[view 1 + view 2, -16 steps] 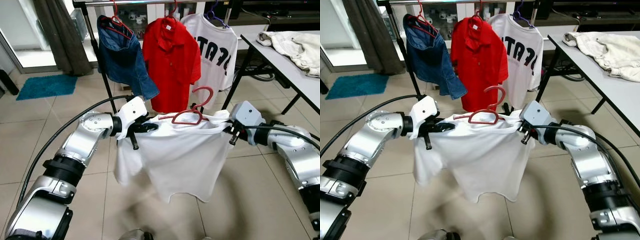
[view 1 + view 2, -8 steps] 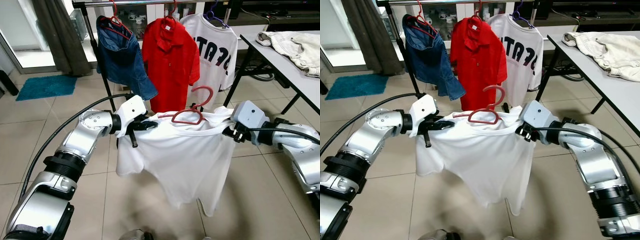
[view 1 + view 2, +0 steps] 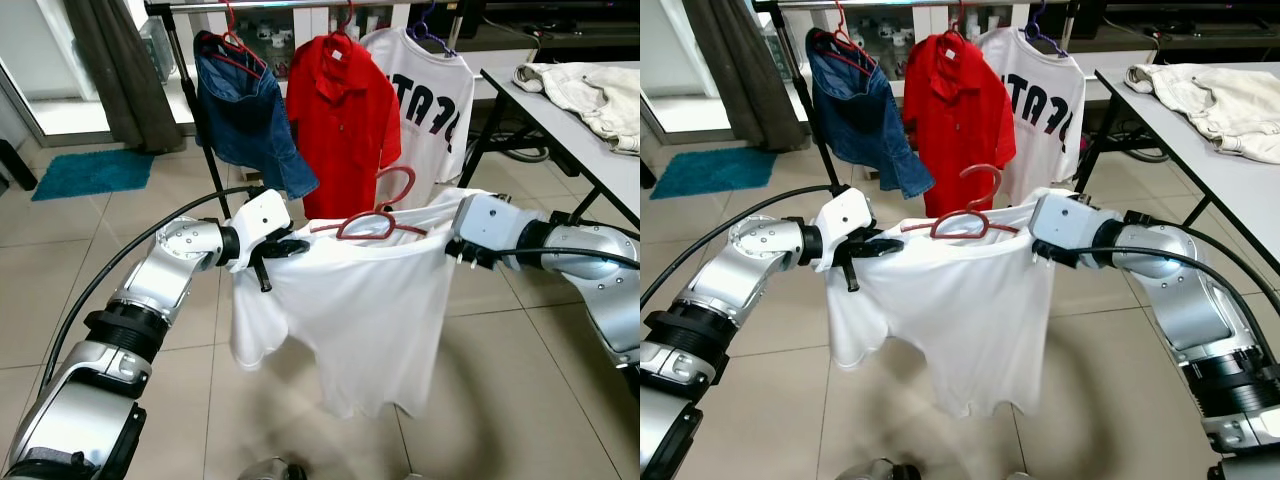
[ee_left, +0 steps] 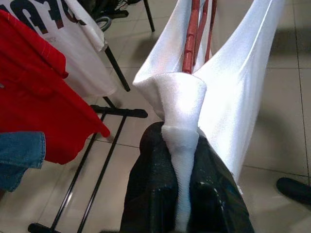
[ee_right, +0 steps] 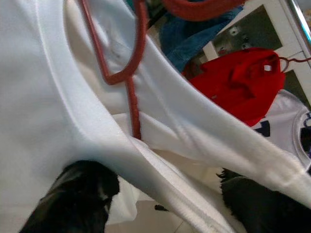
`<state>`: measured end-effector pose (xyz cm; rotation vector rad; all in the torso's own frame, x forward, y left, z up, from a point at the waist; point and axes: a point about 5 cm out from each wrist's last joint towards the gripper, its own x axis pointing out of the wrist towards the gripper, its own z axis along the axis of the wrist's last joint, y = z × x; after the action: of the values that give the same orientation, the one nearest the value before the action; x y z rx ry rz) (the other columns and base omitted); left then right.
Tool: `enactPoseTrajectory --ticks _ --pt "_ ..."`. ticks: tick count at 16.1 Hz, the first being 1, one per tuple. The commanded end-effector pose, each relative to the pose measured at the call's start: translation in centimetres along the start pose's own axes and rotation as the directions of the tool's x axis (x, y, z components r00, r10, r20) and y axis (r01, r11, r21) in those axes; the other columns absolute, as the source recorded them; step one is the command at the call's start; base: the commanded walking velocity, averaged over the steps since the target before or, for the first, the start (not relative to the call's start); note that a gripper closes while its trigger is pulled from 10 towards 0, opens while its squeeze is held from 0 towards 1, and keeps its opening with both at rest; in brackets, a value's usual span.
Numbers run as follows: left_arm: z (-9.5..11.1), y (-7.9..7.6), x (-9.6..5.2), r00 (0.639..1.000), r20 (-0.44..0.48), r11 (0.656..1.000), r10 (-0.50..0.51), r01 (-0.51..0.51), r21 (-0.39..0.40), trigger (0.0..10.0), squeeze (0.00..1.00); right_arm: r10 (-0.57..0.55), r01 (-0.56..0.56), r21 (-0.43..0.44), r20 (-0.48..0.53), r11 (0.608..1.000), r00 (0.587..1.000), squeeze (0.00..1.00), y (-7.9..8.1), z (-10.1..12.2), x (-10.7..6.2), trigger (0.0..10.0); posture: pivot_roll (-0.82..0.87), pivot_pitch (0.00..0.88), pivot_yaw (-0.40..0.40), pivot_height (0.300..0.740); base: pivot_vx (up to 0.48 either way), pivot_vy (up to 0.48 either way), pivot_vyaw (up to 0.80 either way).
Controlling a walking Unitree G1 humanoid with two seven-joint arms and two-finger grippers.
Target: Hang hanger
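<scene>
Here, red hanger (image 3: 365, 222) in white shirt (image 3: 350, 300), one shoulder pinched by left fingers (image 4: 146, 194), right fingers (image 5: 73, 199) open around the cloth.

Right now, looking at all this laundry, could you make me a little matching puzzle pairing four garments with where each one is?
Garments:
1. plain white T-shirt
2. red short-sleeved polo shirt
3. blue denim garment
4. cream jacket

Places:
A. lying on the table
B. leftmost on the rack rail
C. on a red wire hanger, hanging between the left end effector and right end effector
D. middle of the rail, between two other garments

Pairs: 1-C, 2-D, 3-B, 4-A
</scene>
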<state>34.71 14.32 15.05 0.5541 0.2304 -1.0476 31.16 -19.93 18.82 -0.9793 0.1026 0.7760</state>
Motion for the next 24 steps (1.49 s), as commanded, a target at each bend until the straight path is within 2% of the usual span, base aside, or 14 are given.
enactPoseTrajectory --ticks 1,2,3,7,9,10,12,15,17,19,20,22,23,24 --pt "0.7 0.6 -0.2 0.999 -0.003 0.999 0.033 -0.033 0.037 0.0 0.00 0.066 -0.065 -0.068 0.007 0.996 0.998 0.98 0.3 1.0 -0.1 10.0 -0.15 0.000 0.054 0.740 0.000 0.000 0.00" --pt "0.8 0.8 -0.2 0.999 -0.009 0.998 0.044 -0.044 0.044 0.0 0.00 0.131 -0.131 -0.098 -0.006 0.987 0.991 0.52 1.0 1.2 -0.1 10.0 -0.15 0.000 0.053 0.740 0.000 0.000 0.00" --pt "0.8 0.9 -0.1 0.999 -0.013 0.997 0.052 -0.051 0.049 0.0 0.00 0.168 -0.169 -0.114 -0.013 0.979 0.986 0.00 1.3 1.5 -0.2 10.0 -0.15 0.000 0.053 0.740 0.000 0.000 0.00" --pt "1.0 1.1 -0.2 0.998 -0.015 0.996 0.058 -0.057 0.067 0.0 0.00 0.210 -0.215 -0.165 -0.051 0.963 0.976 0.00 1.0 1.7 -0.6 10.0 -0.16 0.000 0.052 0.740 0.000 0.000 0.00" --pt "1.1 1.2 -0.3 0.997 -0.026 0.994 0.068 -0.066 0.086 0.0 0.00 0.296 -0.303 -0.167 -0.066 0.938 0.953 0.00 1.3 1.9 -1.0 10.0 -0.16 0.000 0.053 0.740 0.000 0.000 0.00" --pt "1.1 1.4 -0.4 0.996 -0.037 0.992 0.075 -0.071 0.100 0.0 0.00 0.357 -0.369 -0.187 -0.094 0.910 0.929 0.00 1.2 2.0 -1.5 10.0 -0.16 0.000 0.048 0.740 0.000 0.000 0.00" --pt "1.1 1.7 -0.6 0.994 -0.047 0.990 0.095 -0.089 0.109 0.0 0.00 0.368 -0.377 -0.199 -0.082 0.905 0.926 0.00 0.3 2.8 -1.7 10.0 -0.15 0.000 0.041 0.740 0.000 0.000 0.00" --pt "1.4 1.8 -0.7 0.993 -0.015 0.987 0.121 -0.118 0.110 0.0 0.00 0.392 -0.388 -0.178 -0.011 0.904 0.920 0.00 0.3 4.1 -1.8 10.0 -0.15 0.000 0.035 0.740 0.000 0.000 0.00" --pt "1.9 2.2 -1.6 0.992 0.071 0.984 0.101 -0.110 0.140 0.0 0.00 0.306 -0.298 -0.079 0.131 0.951 0.943 0.00 -0.6 5.3 -1.9 10.0 -0.15 0.000 0.033 0.740 0.000 0.000 0.00" --pt "2.0 2.3 -2.3 0.991 0.109 0.987 0.080 -0.094 0.127 0.0 0.00 0.284 -0.283 -0.028 0.143 0.959 0.948 0.00 -1.0 5.0 -2.2 10.0 -0.15 0.000 0.033 0.740 0.000 0.000 0.00" --pt "1.7 2.5 -3.1 0.991 0.116 0.991 0.062 -0.075 0.107 0.0 0.00 0.241 -0.245 0.028 0.105 0.969 0.965 0.00 -1.3 3.7 -2.5 10.0 -0.15 0.000 0.030 0.740 0.000 0.000 0.00" --pt "1.3 2.9 -3.6 0.991 0.100 0.991 0.092 -0.101 0.088 0.0 0.00 0.149 -0.160 0.137 0.085 0.978 0.985 0.00 -1.6 2.9 -2.4 10.0 -0.15 0.000 0.029 0.740 0.000 0.000 0.00" --pt "1.3 3.2 -3.8 0.986 0.107 0.988 0.132 -0.139 0.061 0.0 0.00 0.074 -0.097 0.291 0.088 0.952 0.993 0.00 -1.3 2.4 -2.0 10.0 -0.14 0.000 0.020 0.740 0.000 0.000 0.00" --pt "1.4 3.4 -3.9 0.979 0.120 0.985 0.166 -0.172 0.035 0.0 0.00 0.028 -0.074 0.434 0.111 0.898 0.993 0.00 -0.6 2.2 -1.7 10.0 -0.14 0.000 0.020 0.740 0.000 0.000 0.00"
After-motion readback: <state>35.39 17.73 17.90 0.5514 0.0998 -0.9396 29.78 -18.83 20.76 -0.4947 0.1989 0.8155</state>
